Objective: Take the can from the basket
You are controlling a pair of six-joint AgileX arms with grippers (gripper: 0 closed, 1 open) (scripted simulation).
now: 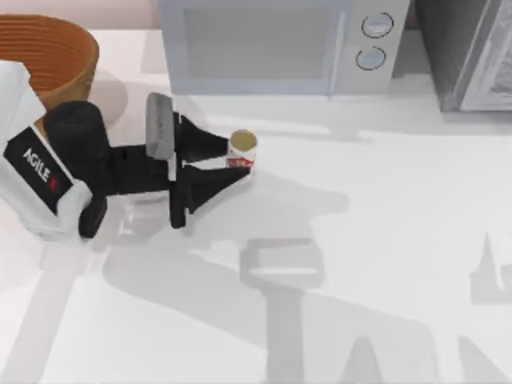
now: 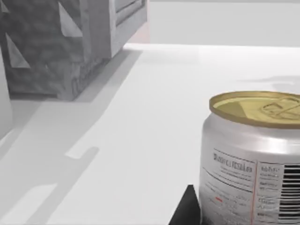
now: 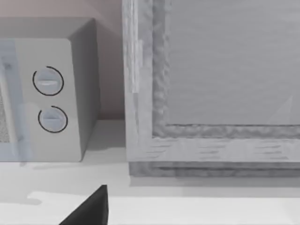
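L tool [image 1: 234, 162] grips can [image 1: 242, 150] above table [image 1: 384, 240].

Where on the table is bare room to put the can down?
Bare: the wide stretch right of the can, in front of the microwave. Crowded: the left side, with the basket and the left hand around the can.

The can [image 1: 242, 150] is held upright above the table, well clear of the basket [image 1: 56, 56] and off to its right. It is small and silver, with a red-and-white label and a dull gold top. The basket, round brown wicker with ribbed orange-brown inner walls, sits at the table's far left corner.
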